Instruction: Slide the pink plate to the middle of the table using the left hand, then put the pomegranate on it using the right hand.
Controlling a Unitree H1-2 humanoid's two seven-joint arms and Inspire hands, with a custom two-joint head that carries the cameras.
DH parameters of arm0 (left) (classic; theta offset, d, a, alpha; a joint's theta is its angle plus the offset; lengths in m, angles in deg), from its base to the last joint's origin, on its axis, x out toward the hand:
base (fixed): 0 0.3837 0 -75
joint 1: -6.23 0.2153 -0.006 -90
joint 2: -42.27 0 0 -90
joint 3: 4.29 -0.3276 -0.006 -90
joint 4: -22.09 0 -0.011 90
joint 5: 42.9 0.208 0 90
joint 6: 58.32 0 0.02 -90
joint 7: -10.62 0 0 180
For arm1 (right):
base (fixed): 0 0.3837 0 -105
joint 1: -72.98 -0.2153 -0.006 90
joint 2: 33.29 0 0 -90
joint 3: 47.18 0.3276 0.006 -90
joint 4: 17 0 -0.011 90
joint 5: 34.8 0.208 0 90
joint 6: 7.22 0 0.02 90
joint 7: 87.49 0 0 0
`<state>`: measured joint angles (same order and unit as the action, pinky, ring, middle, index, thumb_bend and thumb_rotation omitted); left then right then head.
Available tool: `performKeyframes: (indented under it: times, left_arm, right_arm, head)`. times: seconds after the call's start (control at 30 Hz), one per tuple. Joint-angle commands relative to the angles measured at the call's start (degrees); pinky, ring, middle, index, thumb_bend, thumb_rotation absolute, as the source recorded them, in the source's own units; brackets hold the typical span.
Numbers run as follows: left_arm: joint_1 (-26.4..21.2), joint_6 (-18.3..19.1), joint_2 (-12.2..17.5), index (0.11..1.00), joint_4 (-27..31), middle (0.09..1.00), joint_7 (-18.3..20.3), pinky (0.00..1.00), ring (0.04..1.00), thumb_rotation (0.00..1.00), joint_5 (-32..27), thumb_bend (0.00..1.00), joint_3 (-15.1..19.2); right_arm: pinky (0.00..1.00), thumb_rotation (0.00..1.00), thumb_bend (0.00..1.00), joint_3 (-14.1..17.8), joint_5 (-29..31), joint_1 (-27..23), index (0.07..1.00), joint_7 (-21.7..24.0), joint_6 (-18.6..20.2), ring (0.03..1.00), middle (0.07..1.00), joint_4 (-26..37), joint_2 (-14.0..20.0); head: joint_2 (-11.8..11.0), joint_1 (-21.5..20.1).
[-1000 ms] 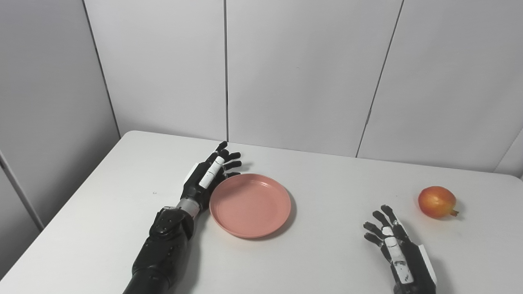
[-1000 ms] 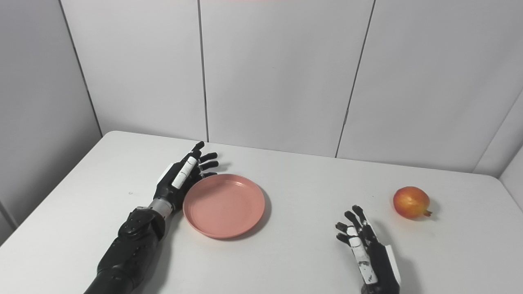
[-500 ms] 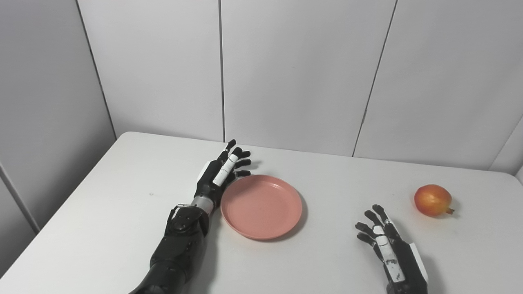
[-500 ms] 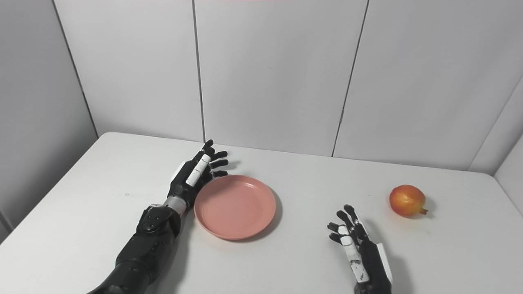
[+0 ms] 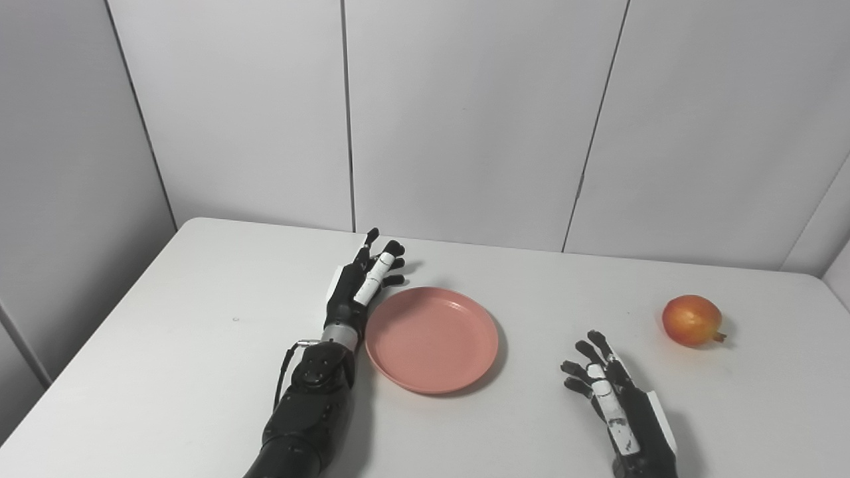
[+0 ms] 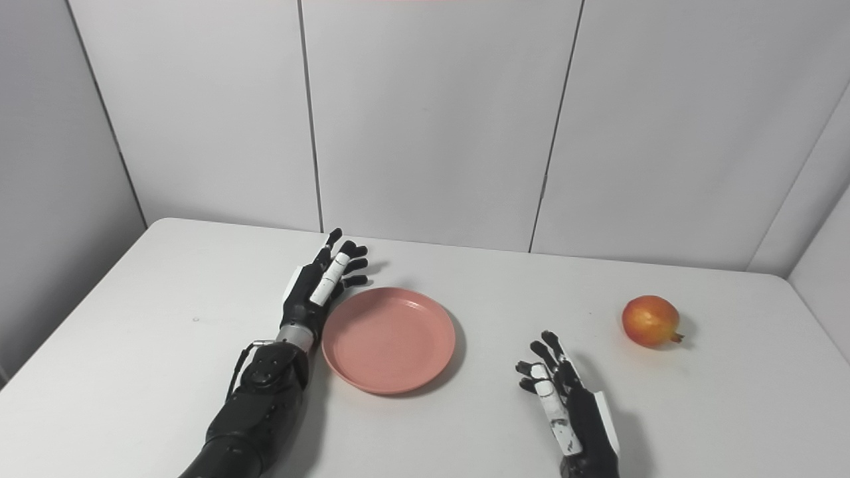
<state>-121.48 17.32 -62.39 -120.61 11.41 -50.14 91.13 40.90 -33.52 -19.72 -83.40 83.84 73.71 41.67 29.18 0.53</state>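
Note:
A pink plate (image 5: 431,337) lies flat on the white table (image 5: 166,345), a little left of the table's middle. My left hand (image 5: 362,284) rests against the plate's left rim, fingers spread and pointing away from me, holding nothing. A red-orange pomegranate (image 5: 691,320) sits on the table at the right, with its crown pointing right. Near the front edge my right hand (image 5: 614,401) lies open, fingers apart, well short of the pomegranate and to its lower left. The plate holds nothing.
Grey wall panels (image 5: 465,119) stand right behind the table's far edge. The table's left edge runs diagonally at the left, and a side panel (image 6: 823,219) closes in at the right.
The camera has turned, shifting the whole picture. Against the table, the left hand and the plate have slid to the right, toward the middle. The right hand and the pomegranate have kept their places.

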Motion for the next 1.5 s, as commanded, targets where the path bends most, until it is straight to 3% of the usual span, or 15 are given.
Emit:
performKeyframes:
  times: [0.0, 0.4, 0.77, 1.03, 1.2, 1.47]
  left_arm:
    - [2.0, 5.1, -0.9, 0.959, -1.1, 0.788, -0.6, 0.72, 0.795, 0.7, 0.5, 0.9, -0.4]
    - [6.1, 9.7, -2.4, 0.978, 7.9, 0.796, 0.2, 0.69, 0.788, 0.71, 2.6, 0.92, -3.5]
    - [7.7, 11.3, -2.5, 0.987, 10.5, 0.799, 0.9, 0.69, 0.792, 0.71, 2.2, 0.9, -4.3]
    - [8.8, 10.5, -2.1, 0.982, 11.6, 0.79, 0.7, 0.68, 0.782, 0.67, 1.3, 0.88, -3.4]
    - [9.3, 9.4, -1.5, 0.981, 10.9, 0.78, 1.4, 0.69, 0.78, 0.67, 1.2, 0.85, -3.1]
    - [10.1, 8.8, -1.6, 0.961, 11.0, 0.779, 2.0, 0.68, 0.779, 0.66, 0.7, 0.85, -2.4]
  right_arm:
    - [0.78, 0.82, 0.74, -0.5, 0.3, 0.7, 0.922, -0.1, 0.7, 0.788, 0.896, -0.1, -0.7]
    - [0.77, 0.82, 0.74, -0.9, -0.3, 0.6, 0.913, -0.8, 1.3, 0.784, 0.887, 0.5, -1.4]
    - [0.77, 0.82, 0.74, -1.4, -0.5, 0.6, 0.922, -1.0, 1.5, 0.79, 0.893, 1.0, -1.5]
    - [0.76, 0.83, 0.75, -2.1, -1.6, 0.9, 0.915, -2.1, 1.0, 0.782, 0.893, 1.5, -1.9]
    - [0.74, 0.84, 0.72, -2.1, -6.3, 1.0, 0.9, -5.2, -3.1, 0.771, 0.924, 0.6, -1.8]
    - [0.76, 0.84, 0.72, -0.6, -9.1, 1.0, 0.838, -8.5, -4.1, 0.798, 0.82, 3.5, -2.0]
  head:
    - [0.1, 0.1]
    - [0.7, -0.9]
    - [1.5, -2.5]
    - [2.0, -6.3]
    - [2.0, -8.1]
    - [1.7, -10.6]
